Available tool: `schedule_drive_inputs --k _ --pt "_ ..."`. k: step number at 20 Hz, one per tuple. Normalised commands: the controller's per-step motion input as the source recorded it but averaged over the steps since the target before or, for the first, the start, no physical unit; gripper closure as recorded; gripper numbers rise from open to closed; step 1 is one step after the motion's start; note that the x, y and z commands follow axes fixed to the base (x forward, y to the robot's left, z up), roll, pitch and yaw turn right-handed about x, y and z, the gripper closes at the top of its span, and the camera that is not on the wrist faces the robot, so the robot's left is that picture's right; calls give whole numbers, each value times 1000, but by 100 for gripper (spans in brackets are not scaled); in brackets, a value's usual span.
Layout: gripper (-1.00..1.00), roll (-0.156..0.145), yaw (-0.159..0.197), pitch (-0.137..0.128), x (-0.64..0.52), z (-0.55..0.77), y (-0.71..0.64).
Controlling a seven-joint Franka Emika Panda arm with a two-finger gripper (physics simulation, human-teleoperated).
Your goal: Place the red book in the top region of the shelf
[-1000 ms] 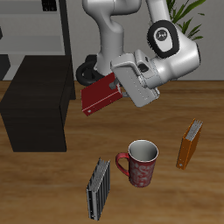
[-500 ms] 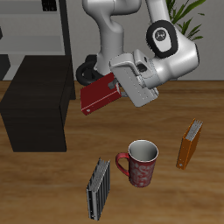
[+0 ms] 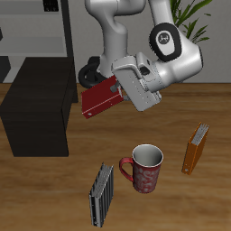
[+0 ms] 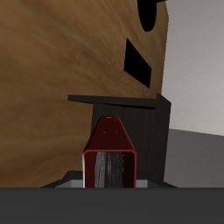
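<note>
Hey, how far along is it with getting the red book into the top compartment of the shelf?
Picked up: the gripper is shut on the red book and holds it tilted in the air, off the table. In hand: the carry, with the book beside the shelf, and the shelf's edge ahead in the wrist view. Left: bring the book into the shelf's top compartment, set it down and release.

Red book (image 3: 101, 97): thin dark-red hardcover, darker edge, held aloft above table, tilted, lower end toward shelf. Close up (image 4: 108, 149), page edges grey between red covers. Shelf (image 3: 36, 106): low wide black box, flat top bare, just beside book, not touching.
</note>
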Motion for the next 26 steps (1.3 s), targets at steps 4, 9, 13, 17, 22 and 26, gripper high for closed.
schedule_drive_inputs --k 4,9,13,17,22,26 --pt "100 -9 12 12 -9 -101 -125" --pt "100 -13 -6 -4 -8 -44 -139" --pt "100 -23 10 9 -34 -85 -125" --pt "100 -25 -6 17 33 -75 -222" --pt "100 -12 0 10 42 -133 -164" --pt "100 -3 0 17 16 -90 -62"
